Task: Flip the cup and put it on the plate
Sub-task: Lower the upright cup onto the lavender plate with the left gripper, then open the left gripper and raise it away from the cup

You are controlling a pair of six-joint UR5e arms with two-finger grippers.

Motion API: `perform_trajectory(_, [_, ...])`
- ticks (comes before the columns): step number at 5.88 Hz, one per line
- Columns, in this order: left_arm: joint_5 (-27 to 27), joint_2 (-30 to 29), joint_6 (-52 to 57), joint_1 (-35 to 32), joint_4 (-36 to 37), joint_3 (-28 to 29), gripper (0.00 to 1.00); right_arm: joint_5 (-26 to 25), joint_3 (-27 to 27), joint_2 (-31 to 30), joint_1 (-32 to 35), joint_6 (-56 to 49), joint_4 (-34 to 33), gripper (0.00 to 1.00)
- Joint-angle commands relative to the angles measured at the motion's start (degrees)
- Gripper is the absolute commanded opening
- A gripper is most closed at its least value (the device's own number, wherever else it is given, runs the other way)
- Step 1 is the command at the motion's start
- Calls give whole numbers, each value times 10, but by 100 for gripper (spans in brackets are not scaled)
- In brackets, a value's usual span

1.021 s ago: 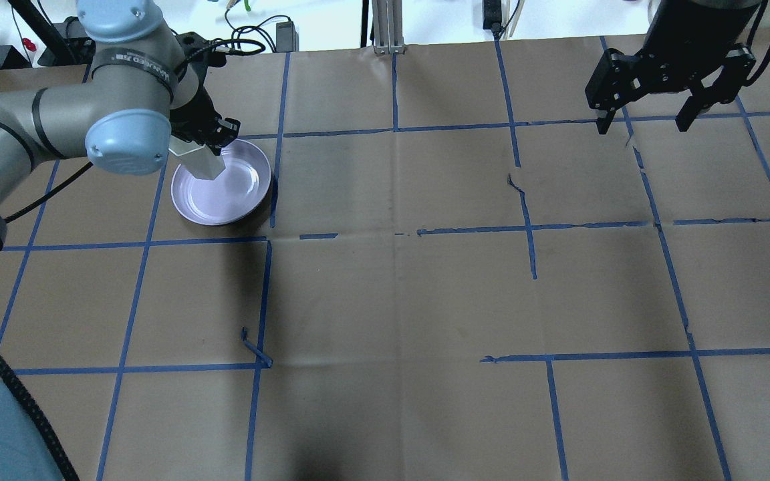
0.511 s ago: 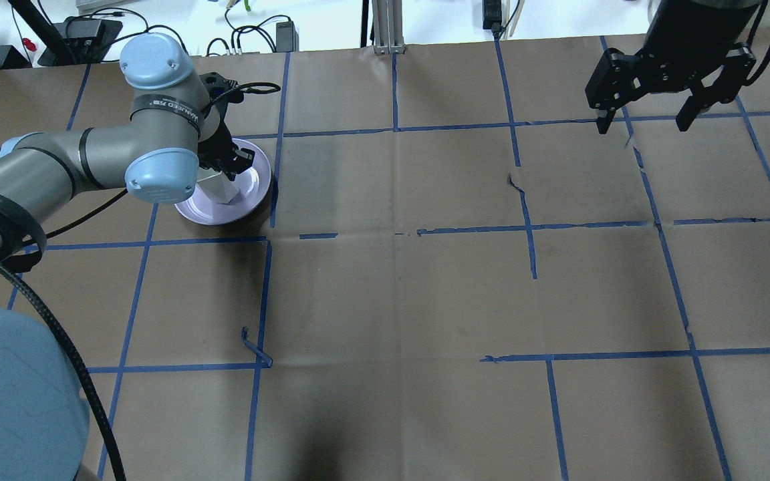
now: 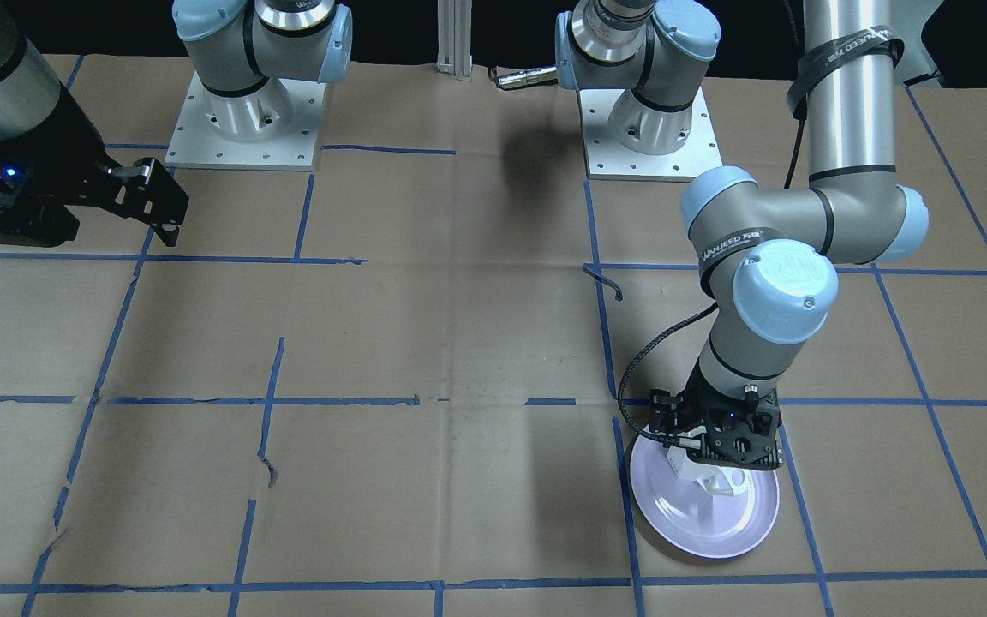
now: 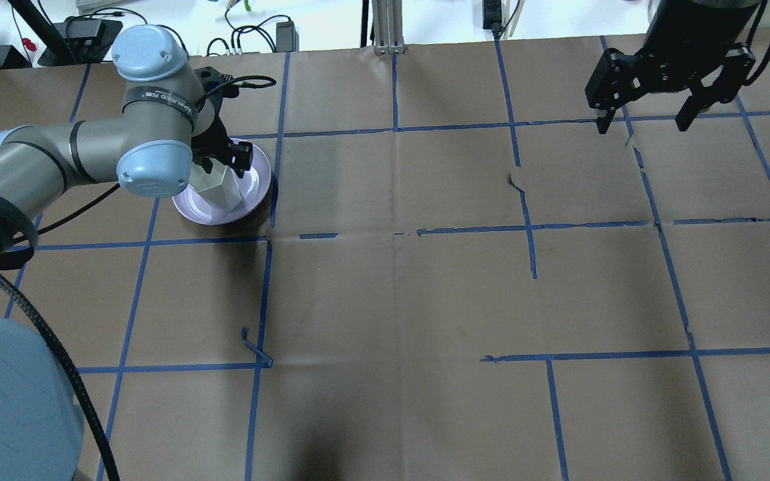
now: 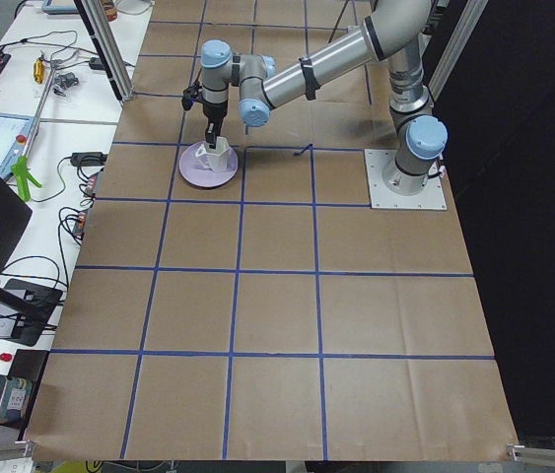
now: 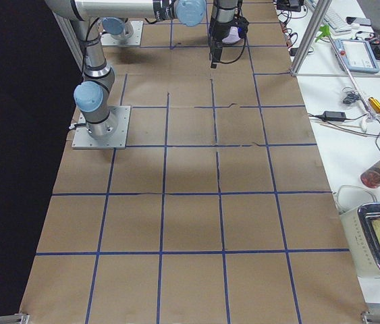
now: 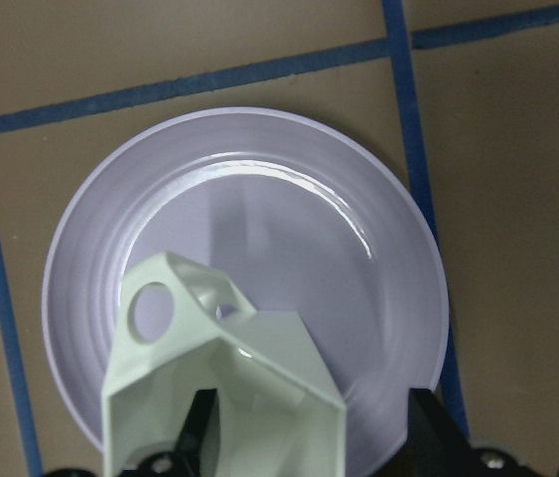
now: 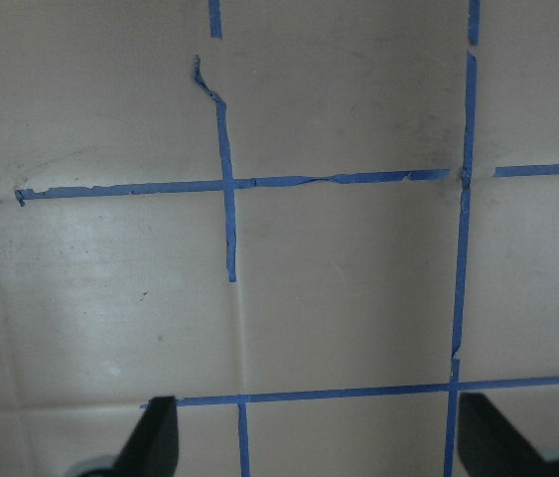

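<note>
The left end effector [image 3: 710, 452] was letting go of the cup [image 7: 221, 393], one finger inside its mouth, straight above the plate [image 7: 378, 209]. The cup stood rim-up, long axis about vertical, slightly off the plate's centre. A short straight retreat would probably clear it. The right end effector [image 4: 646, 123], spread and empty, hovered well apart from the plate.

One camera looks forward and down over my shoulders; another faces me across the bench [image 3: 459, 343], my bases at 12 o'clock. Two high side cameras look along the bench from either end. My wrist cameras point straight down: the left sits close above the plate [image 7: 388, 248], which three of the fixed views share.
</note>
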Motion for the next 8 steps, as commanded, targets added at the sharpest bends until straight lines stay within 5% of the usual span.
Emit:
perform_trajectory(1, [9, 68, -35, -6, -171, 55, 100, 0, 0, 0, 0, 0, 0, 100])
perform_trajectory(4, [-22, 161, -156, -74, -376, 118, 100, 0, 0, 0, 0, 0, 0, 100])
perform_trajectory(8, [-22, 182, -155, -72, -404, 121, 100, 0, 0, 0, 0, 0, 0, 100])
